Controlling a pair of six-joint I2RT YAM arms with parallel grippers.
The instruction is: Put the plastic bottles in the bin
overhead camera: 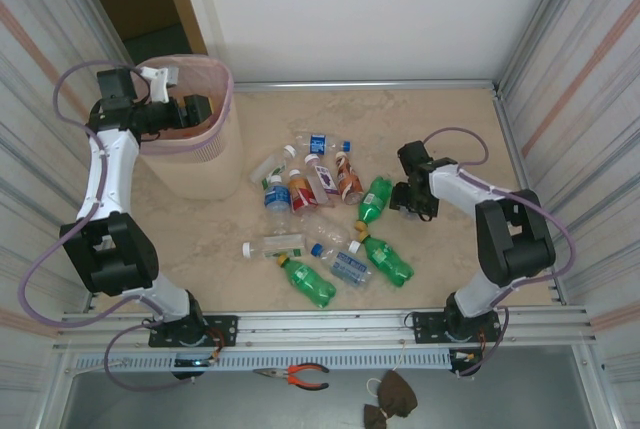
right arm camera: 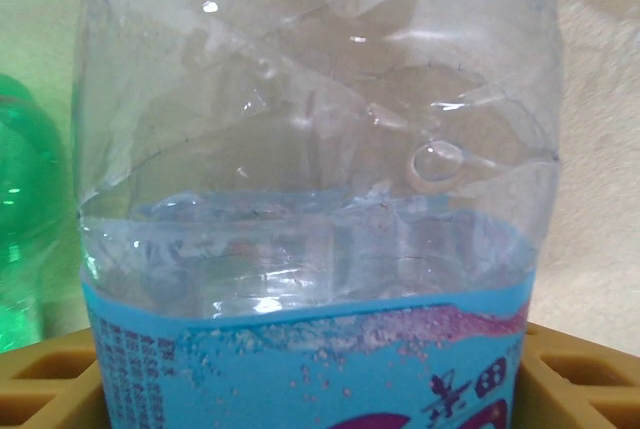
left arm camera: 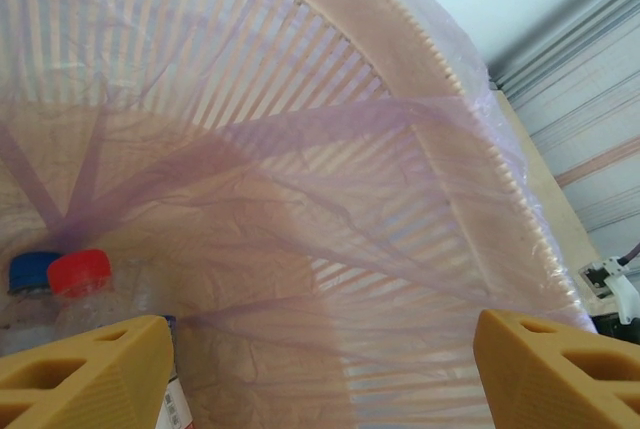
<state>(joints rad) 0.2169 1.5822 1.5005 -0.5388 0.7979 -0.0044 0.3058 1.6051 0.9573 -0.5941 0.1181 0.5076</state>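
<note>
Hovering inside the bin (overhead camera: 200, 164), left gripper (overhead camera: 198, 109) — jaws wide apart, empty, a red-capped bottle (left arm camera: 85, 294) below. Right gripper (overhead camera: 403, 199) — fingers (right arm camera: 50, 374) either side of a clear blue-labelled bottle (right arm camera: 320, 149); firm grip cannot be told. Other bottles (overhead camera: 300, 189) scattered on table (overhead camera: 200, 239).

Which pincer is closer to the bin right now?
Left. The left pincer hangs over the bin, at its open top; the right pincer is far off, down among the bottles.
</note>
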